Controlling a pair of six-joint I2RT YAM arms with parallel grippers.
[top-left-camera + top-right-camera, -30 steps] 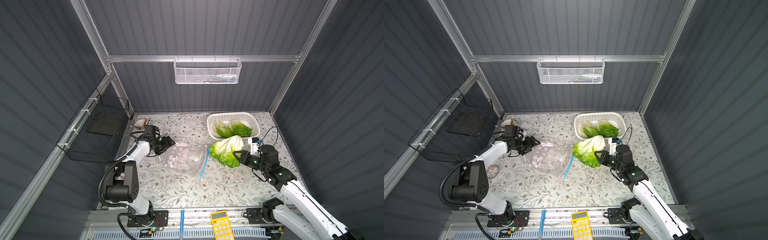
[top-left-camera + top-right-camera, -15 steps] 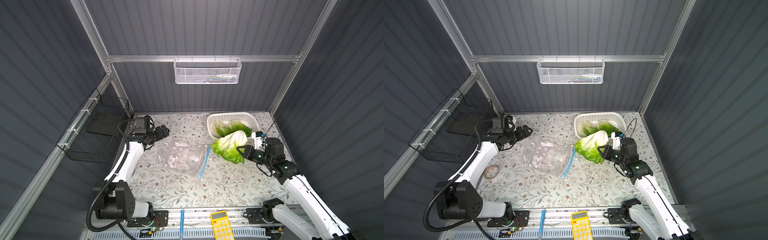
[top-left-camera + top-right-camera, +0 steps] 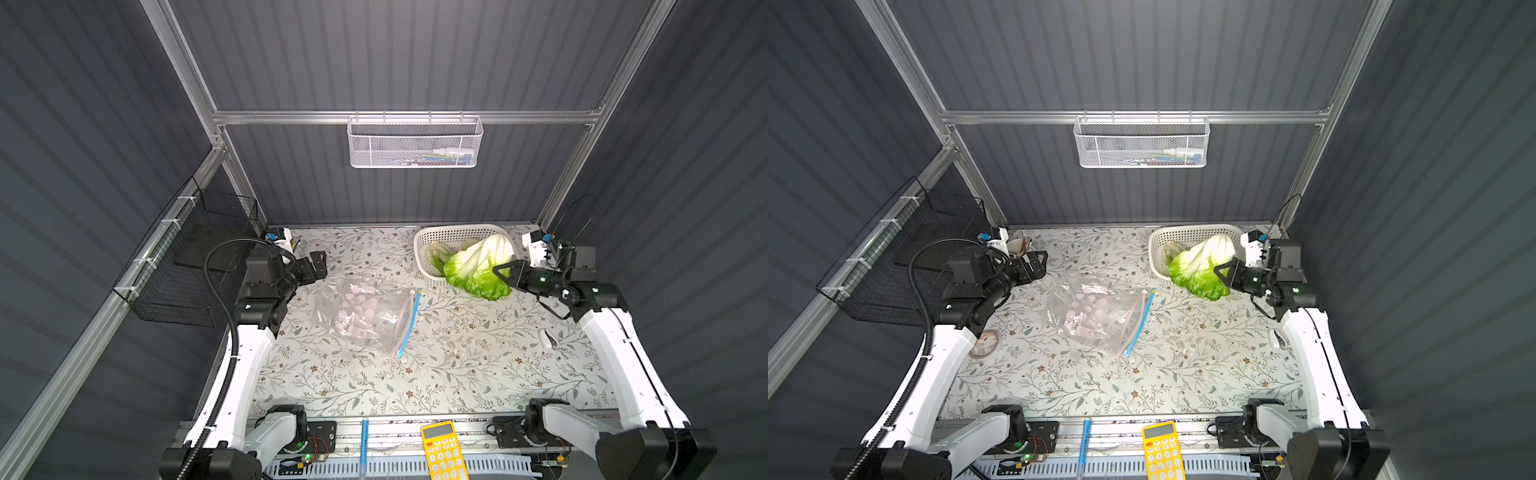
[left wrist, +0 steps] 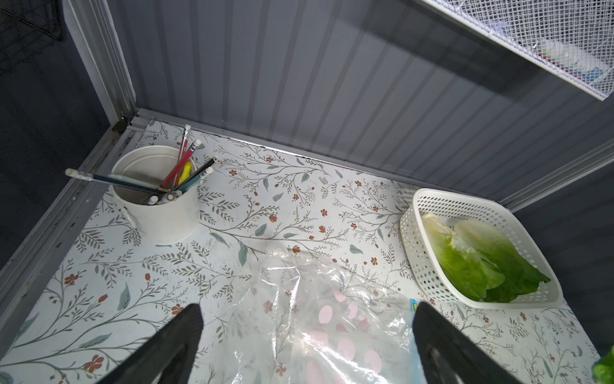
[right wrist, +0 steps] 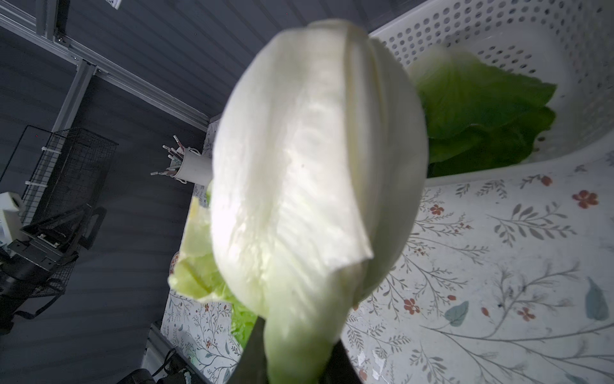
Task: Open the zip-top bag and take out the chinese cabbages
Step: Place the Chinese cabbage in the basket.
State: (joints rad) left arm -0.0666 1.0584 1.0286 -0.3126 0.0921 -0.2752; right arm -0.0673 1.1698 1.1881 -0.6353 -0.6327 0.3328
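With two chinese cabbages (image 4: 471,262) in the one-o'clock basket (image 3: 453,230) and the right claw (image 3: 500,274) clenched on the third cabbage (image 3: 478,266) at its rim, the zip-top bag (image 3: 370,311) looks emptied; the left claw (image 3: 320,268) hangs released.

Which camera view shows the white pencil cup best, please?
The left wrist view: the cup is close, whole and sharp. The right wrist view shows it small and distant; in both top views the left arm mostly hides it.
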